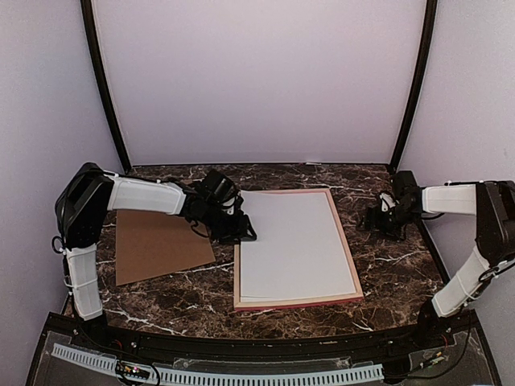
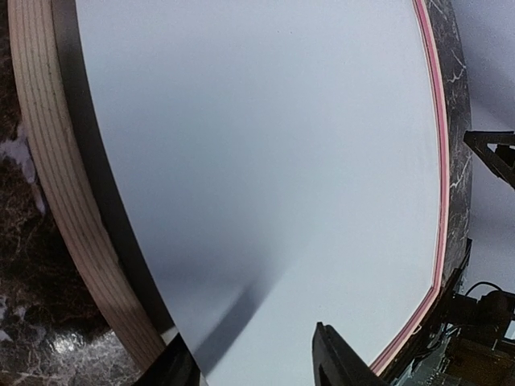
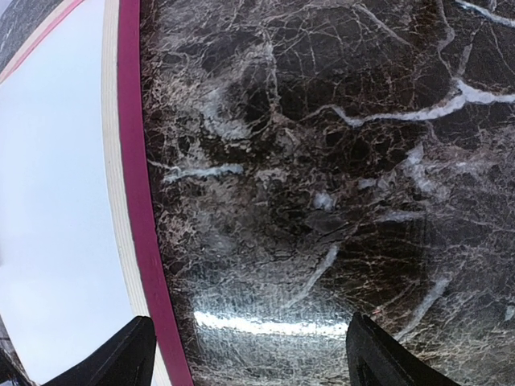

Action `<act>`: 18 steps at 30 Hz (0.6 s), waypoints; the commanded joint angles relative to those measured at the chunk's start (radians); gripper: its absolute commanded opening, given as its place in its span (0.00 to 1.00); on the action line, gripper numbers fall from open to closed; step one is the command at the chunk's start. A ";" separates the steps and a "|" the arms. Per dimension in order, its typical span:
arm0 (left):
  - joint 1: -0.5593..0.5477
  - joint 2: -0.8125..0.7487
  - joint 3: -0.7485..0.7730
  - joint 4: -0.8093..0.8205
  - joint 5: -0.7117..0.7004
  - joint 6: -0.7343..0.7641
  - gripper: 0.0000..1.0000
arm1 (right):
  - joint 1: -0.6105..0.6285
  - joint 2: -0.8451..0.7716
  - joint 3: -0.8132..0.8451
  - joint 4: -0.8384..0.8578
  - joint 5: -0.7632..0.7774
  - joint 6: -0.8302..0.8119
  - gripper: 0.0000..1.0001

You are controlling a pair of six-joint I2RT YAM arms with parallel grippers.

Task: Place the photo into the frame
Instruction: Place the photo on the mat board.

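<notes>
The frame (image 1: 298, 302) lies back up in the middle of the table, its pale wood rail (image 2: 56, 185) on the left and its pink edge (image 3: 137, 177) on the right. The photo (image 1: 294, 241) lies white back up inside it and fills the left wrist view (image 2: 273, 161). My left gripper (image 1: 241, 232) is open at the frame's far left edge. Its jaws (image 2: 253, 366) straddle the photo's left edge, which looks slightly raised over the rail. My right gripper (image 1: 378, 219) is open and empty over bare marble just right of the frame (image 3: 249, 354).
A brown cardboard board (image 1: 161, 245) lies flat on the marble left of the frame, under my left arm. Black corner posts and pale walls close in the back and sides.
</notes>
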 commanded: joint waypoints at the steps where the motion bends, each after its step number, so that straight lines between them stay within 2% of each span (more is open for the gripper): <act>1: -0.004 -0.060 0.029 -0.040 -0.017 0.022 0.51 | 0.009 0.009 -0.003 0.024 -0.011 0.005 0.83; 18: -0.006 -0.121 0.051 -0.139 -0.131 0.090 0.57 | 0.013 -0.034 -0.012 0.013 0.019 0.007 0.83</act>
